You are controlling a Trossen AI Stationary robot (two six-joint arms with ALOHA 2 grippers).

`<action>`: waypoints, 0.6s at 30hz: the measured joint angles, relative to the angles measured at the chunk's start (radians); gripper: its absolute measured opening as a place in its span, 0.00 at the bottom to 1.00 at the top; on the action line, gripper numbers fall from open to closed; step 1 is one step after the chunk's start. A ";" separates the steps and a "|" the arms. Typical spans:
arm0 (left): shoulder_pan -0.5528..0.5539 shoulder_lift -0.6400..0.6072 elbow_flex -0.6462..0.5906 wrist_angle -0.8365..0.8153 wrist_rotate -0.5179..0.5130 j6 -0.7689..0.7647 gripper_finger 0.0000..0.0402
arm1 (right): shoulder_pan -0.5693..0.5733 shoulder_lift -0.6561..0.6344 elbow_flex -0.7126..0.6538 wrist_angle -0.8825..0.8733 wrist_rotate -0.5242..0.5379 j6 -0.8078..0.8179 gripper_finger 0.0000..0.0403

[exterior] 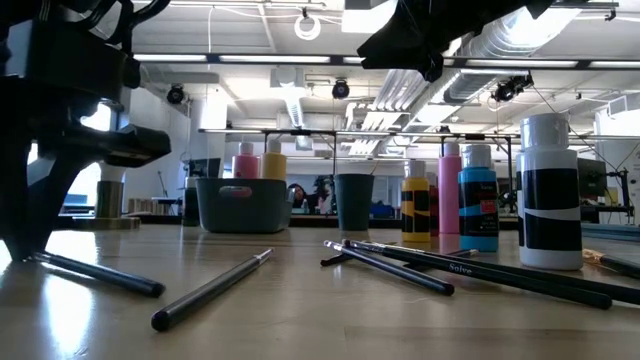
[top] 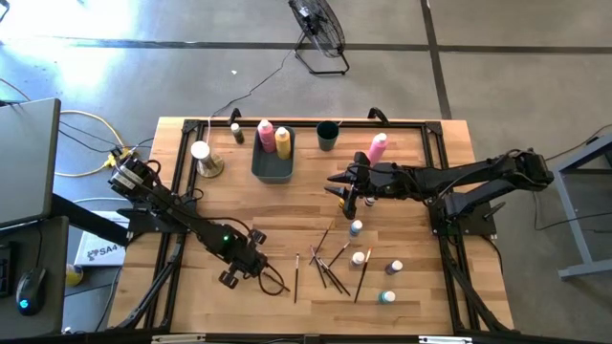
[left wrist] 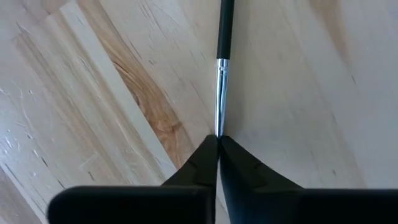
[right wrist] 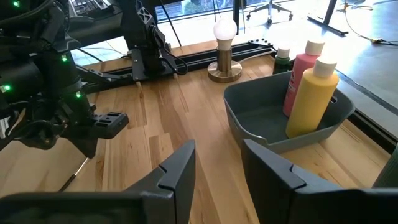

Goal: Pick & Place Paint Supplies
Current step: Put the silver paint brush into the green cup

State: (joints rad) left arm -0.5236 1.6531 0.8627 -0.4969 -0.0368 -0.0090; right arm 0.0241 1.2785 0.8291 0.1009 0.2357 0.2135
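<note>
My left gripper (top: pixel 260 277) sits low over the table's near left part, shut on a thin dark-handled paintbrush (left wrist: pixel 224 28). My right gripper (right wrist: pixel 217 167) is open and hovers above mid-table (top: pixel 344 188), near a grey bin (top: pixel 273 164), touching nothing. A pink squeeze bottle (right wrist: pixel 300 68) and a yellow squeeze bottle (right wrist: pixel 313 93) stand in the bin. Another pink bottle (top: pixel 378 148) stands on the table. Several loose brushes (top: pixel 325 263) and small white-capped paint bottles (top: pixel 357 227) are on the near right part. My left gripper pinches the paintbrush between its two fingertips (left wrist: pixel 205 152), at the lower end of the silver ferrule (left wrist: pixel 219 121). The fingers come from above, pointing down. The dark handle (exterior: pixel 95 273) runs out from the fingers along the wood, its free end on the table.
A white knob on a round tan base (top: pixel 204 161) stands left of the bin. A dark cup (top: pixel 327 136) and a small bottle (top: pixel 236 132) stand near the far edge. Bare wood (top: pixel 287 215) lies between the two grippers.
</note>
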 joint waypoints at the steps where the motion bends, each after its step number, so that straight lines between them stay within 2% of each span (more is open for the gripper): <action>1: 0.000 0.000 0.000 0.000 0.000 0.000 0.01 | 0.000 0.000 0.000 0.000 0.000 0.000 0.31; 13: 0.001 -0.019 0.003 -0.039 0.007 0.004 0.00 | 0.000 0.000 0.000 0.000 -0.002 -0.005 0.31; 18: 0.041 -0.065 0.046 -0.212 -0.009 0.007 0.00 | 0.000 0.000 0.000 0.001 -0.003 -0.007 0.31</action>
State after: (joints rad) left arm -0.4830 1.5878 0.9089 -0.7092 -0.0454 -0.0017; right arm 0.0242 1.2785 0.8291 0.1014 0.2325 0.2066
